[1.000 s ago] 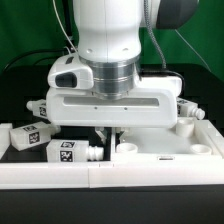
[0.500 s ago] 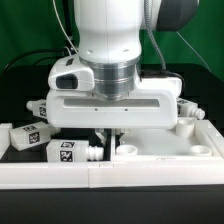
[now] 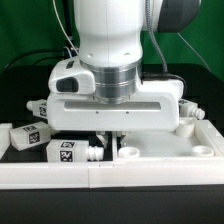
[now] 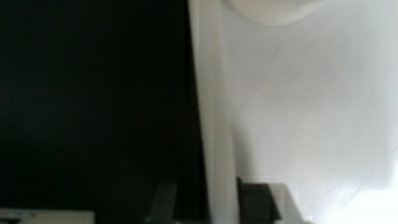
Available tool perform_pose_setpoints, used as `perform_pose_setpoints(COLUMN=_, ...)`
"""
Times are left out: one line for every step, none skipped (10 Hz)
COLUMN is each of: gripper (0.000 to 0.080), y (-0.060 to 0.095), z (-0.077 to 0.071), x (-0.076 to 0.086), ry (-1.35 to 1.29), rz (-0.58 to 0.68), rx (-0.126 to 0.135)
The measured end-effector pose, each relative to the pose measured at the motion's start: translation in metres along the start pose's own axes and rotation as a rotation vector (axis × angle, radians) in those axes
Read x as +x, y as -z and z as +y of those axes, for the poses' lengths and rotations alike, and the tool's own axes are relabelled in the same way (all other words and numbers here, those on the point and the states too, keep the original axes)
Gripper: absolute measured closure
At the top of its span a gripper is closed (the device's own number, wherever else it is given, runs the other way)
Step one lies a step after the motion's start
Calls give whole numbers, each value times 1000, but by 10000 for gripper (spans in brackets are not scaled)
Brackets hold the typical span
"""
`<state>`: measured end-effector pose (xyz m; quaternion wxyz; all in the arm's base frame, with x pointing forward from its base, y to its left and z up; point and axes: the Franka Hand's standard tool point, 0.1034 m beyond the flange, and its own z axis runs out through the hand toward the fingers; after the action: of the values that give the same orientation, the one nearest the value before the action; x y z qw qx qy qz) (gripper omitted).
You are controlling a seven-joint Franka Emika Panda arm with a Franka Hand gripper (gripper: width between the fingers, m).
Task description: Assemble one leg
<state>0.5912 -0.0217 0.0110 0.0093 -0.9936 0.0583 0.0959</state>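
Observation:
The large white tray-like top [image 3: 168, 150] lies at the exterior view's right, with round holes at its corners. My gripper [image 3: 108, 137] points straight down over the top's left wall. In the wrist view my gripper [image 4: 215, 205] has one dark finger on each side of that thin white wall [image 4: 214, 120], and it looks shut on it. One leg [image 3: 64, 152], a white block with a tag and a short peg, lies just left of the top. A second leg [image 3: 26, 136] lies further left. A third leg [image 3: 38, 106] is behind them.
A white rail [image 3: 110, 176] runs along the front of the table. Another white part [image 3: 190, 108] shows behind the hand at the exterior view's right. The table surface is black, and a green backdrop stands behind it.
The hand has shifted slightly at the same height. The legs have not moved, but the top has slid slightly to the front and right.

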Motion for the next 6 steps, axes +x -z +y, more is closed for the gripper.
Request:
perform_pose_setpoints(gripper=741, y=1, z=0, x=0, ry=4, rz=-13, rx=-4)
perform_pose_setpoints(gripper=741, y=1, z=0, x=0, ry=7, rz=-15, rx=-4)
perform_pose_setpoints(gripper=663, y=1, z=0, x=0, ry=11, rz=-14, rx=-2)
perform_pose_setpoints(gripper=663, y=1, z=0, x=0, ry=11, rz=-14, rx=-2)
perform_pose_setpoints(gripper=526, y=0, z=0, x=0, ry=11, rz=-15, rx=-2)
perform_pose_setpoints(gripper=390, y=0, z=0, x=0, ry=11, rz=-15, rx=-2)
